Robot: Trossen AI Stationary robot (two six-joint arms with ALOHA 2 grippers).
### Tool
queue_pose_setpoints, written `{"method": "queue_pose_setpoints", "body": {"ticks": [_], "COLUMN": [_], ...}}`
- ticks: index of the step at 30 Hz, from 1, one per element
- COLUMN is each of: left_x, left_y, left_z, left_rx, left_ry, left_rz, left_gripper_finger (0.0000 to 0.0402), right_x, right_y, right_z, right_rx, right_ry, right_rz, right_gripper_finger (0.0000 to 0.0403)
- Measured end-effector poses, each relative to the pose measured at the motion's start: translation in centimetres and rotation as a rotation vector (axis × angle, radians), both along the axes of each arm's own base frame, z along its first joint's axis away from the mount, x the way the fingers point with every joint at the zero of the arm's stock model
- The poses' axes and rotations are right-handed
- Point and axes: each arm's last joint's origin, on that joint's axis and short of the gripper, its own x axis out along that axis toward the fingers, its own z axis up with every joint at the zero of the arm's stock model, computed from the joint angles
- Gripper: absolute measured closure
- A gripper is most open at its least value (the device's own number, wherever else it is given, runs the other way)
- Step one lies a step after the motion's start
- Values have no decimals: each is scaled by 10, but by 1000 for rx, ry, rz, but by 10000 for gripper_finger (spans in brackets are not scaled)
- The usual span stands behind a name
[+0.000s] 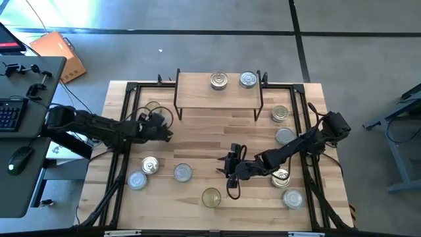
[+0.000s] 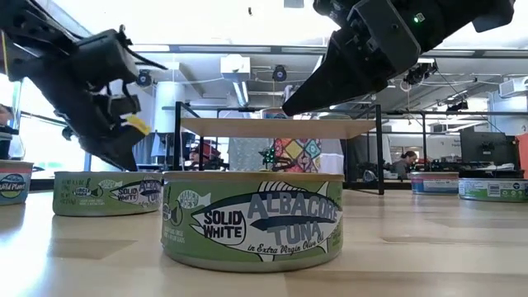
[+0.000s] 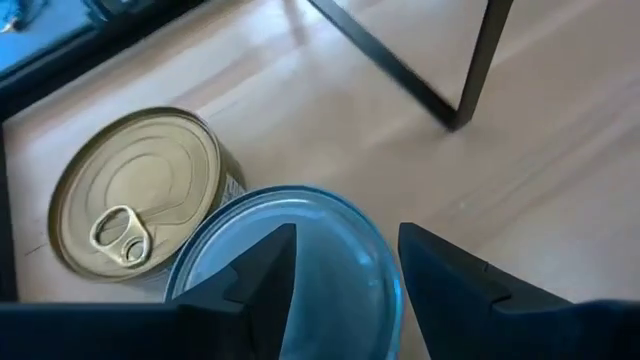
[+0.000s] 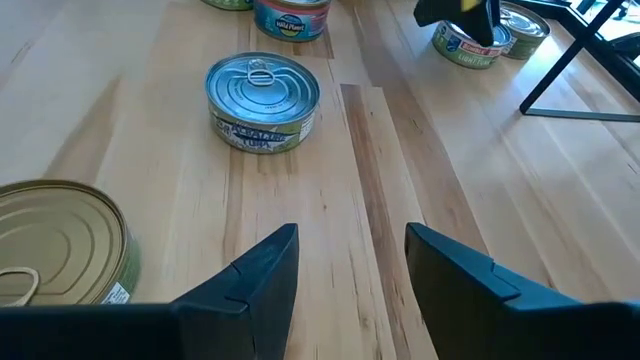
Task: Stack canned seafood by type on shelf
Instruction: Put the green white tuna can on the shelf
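Near tin [image 2: 252, 221], green label: "SOLID WHITE", "ALBACORE TUNA", "in Extra Virgin Olive Oil".
Tin to its left [image 2: 107, 194], green label: "SOLID WHITE"; smaller print too small to read.
Tin at far left edge [image 2: 15, 182], blue label: "Wild Planet", partly cut off.
Tins at far right [image 2: 492, 189]: label text not legible.

- Bright daylight glares behind me in the low view, silhouetting my arms.
- My fingers [image 3: 270, 290] blur close up; soft shadows underneath.
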Motion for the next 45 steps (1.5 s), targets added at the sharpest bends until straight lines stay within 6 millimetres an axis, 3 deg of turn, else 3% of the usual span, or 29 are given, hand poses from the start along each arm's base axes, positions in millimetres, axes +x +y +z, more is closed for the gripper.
{"method": "queue_pose_setpoints", "body": {"ticks": [5,9,17,26,33,41,45], "left_x": [-2,-1,9,28,38,36,29], "left_y": [12,13,-8,-62,-87,-106,-111], "left_z": [-1,-1,0,10,25,36,37], "left_rx": [-63,-107,-293,-430,-320,-98,-61], "left_ry": [59,64,-17,-235,-388,-133,46], "left_rz": [-35,-77,-282,-690,-767,-1057,-1116], "left_gripper_finger": [251,287,395,401,401,400,372], "right_x": [0,0,-2,-7,-6,0,1], "right_y": [0,0,4,17,15,3,-1], "right_z": [0,0,0,0,1,1,1], "right_rx": [0,4,6,-30,-26,-15,-3], "right_ry": [0,0,-1,6,-4,-3,-5], "right_rz": [0,-3,8,75,69,43,27], "right_gripper_finger": [226,226,226,226,226,226,226]}}
